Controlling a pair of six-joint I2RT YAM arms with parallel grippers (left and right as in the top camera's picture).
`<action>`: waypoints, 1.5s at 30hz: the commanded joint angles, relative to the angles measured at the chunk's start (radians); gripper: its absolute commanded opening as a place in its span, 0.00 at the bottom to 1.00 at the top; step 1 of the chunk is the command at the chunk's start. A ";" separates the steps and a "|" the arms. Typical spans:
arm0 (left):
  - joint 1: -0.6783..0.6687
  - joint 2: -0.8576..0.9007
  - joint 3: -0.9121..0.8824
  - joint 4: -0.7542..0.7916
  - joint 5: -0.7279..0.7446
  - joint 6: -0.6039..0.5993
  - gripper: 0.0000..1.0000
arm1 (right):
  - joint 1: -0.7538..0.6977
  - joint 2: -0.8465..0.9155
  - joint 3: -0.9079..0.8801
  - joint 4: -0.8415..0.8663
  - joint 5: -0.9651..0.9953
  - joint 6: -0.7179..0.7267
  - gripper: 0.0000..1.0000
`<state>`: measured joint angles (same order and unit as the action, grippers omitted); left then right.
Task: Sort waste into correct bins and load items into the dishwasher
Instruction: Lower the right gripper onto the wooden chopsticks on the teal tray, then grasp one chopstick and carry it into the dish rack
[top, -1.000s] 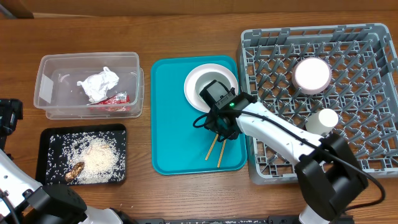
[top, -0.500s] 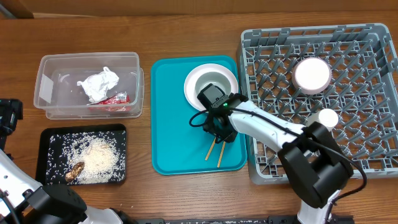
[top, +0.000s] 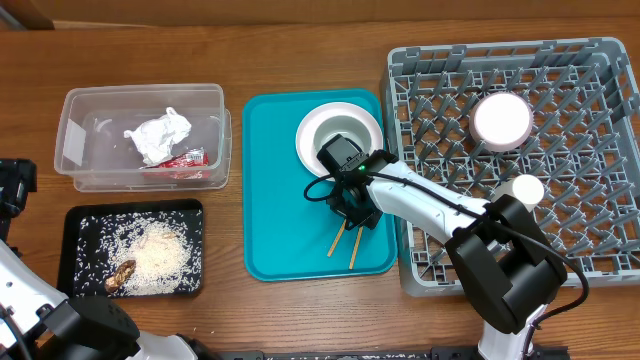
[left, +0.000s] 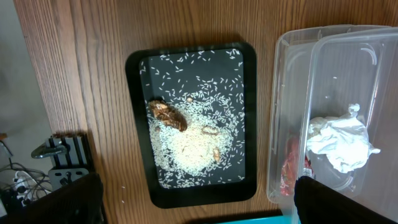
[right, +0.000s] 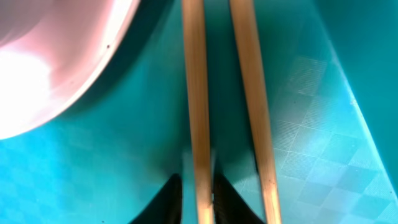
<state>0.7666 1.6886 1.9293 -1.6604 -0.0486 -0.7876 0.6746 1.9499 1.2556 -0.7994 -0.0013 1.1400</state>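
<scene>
Looking down from above, the right gripper (top: 350, 208) hangs low over the teal tray (top: 275, 180), right on the middle of the two chopsticks (top: 342, 245). The sticks lie side by side. They point from the white bowl (top: 340, 135) down to the tray's near edge. The right arm is the near one. The left arm is far off at the table's edge. The grey rack (top: 560, 250) beside the tray holds a pinkish bowl (top: 502, 119) and a white cup (top: 525, 190).

The left wrist view shows the left gripper (left: 199, 208) wide open, holding nothing. Under it is a black tray (left: 137, 124) of rice (left: 193, 146). Next to that, a clear tub (left: 292, 112) holds crumpled paper (left: 339, 140) and a red wrapper (left: 292, 168).

In the right wrist view, the sticks run straight away from the fingers (right: 166, 198). One finger sits on each side of the left chopstick (right: 196, 106). The other chopstick (right: 252, 106) lies outside them. I cannot tell if they are squeezing yet.
</scene>
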 joint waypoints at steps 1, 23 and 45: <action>0.005 -0.008 0.013 0.001 -0.011 -0.021 1.00 | -0.002 0.037 -0.003 -0.004 0.003 0.010 0.14; 0.005 -0.008 0.013 0.001 -0.010 -0.021 1.00 | -0.095 -0.123 0.280 -0.343 -0.196 -0.331 0.04; 0.005 -0.008 0.013 0.001 -0.010 -0.021 1.00 | -0.547 -0.239 0.327 -0.323 -0.144 -1.112 0.04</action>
<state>0.7666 1.6886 1.9293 -1.6600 -0.0486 -0.7876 0.1268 1.6981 1.5616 -1.1423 -0.1856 0.1253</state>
